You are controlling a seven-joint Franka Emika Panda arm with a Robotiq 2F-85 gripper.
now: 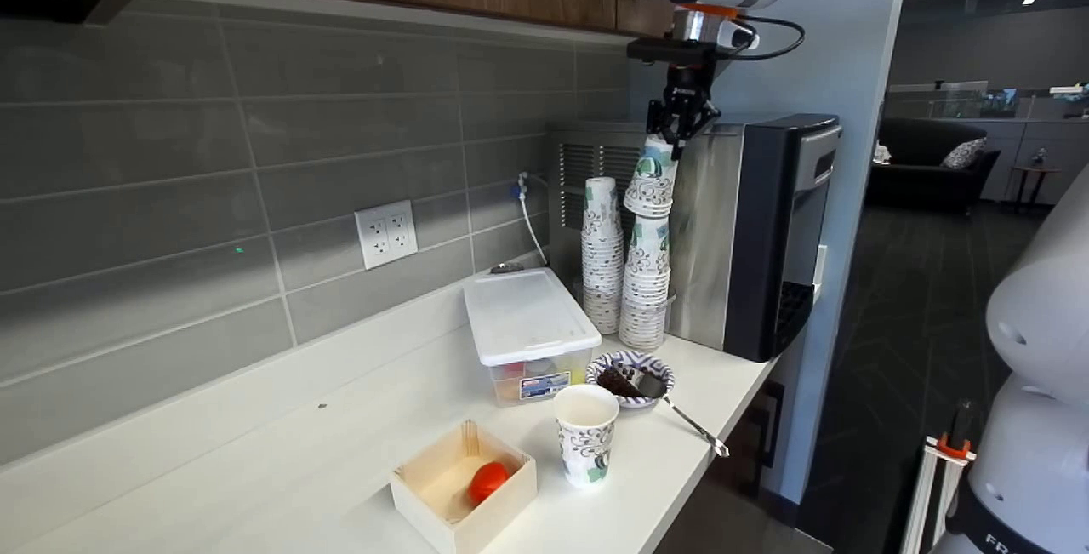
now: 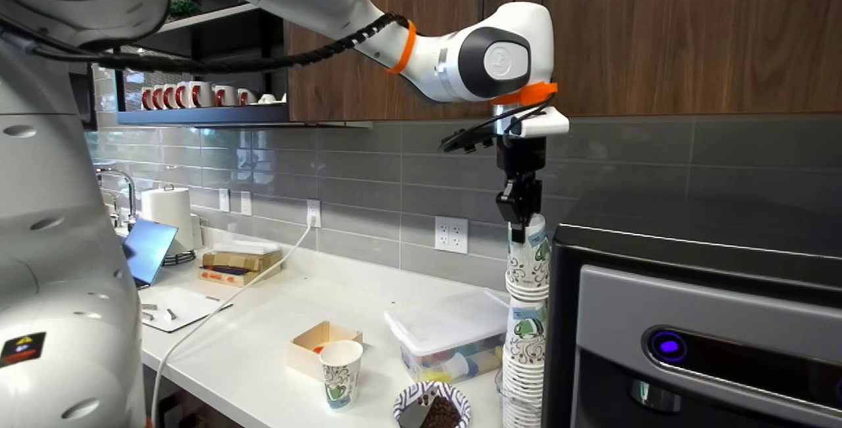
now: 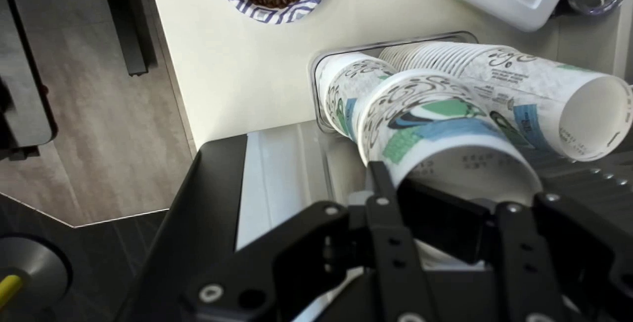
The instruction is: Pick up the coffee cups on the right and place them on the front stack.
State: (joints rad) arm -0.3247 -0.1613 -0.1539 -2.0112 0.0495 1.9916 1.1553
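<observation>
Coffee cups [image 1: 652,179], mouths down, appear beneath the hand [image 1: 667,137], which pinches their upper edge. Farther below the hand, the table [image 1: 281,477] bears a lidded container [image 1: 527,311], the front stack [image 1: 647,303] straight under the cups, and a bowl [image 3: 264,16].

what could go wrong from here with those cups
1. The short nested stack of white paper cups with blue and green print sits slightly tilted at the top of the tall front column of nested white paper cups, so it may jam or topple the column.
2. The black gripper pinches the short stack by one edge only, which might crease the paper.
3. The twin tall white paper-cup column stands close beside and could be knocked too.
</observation>
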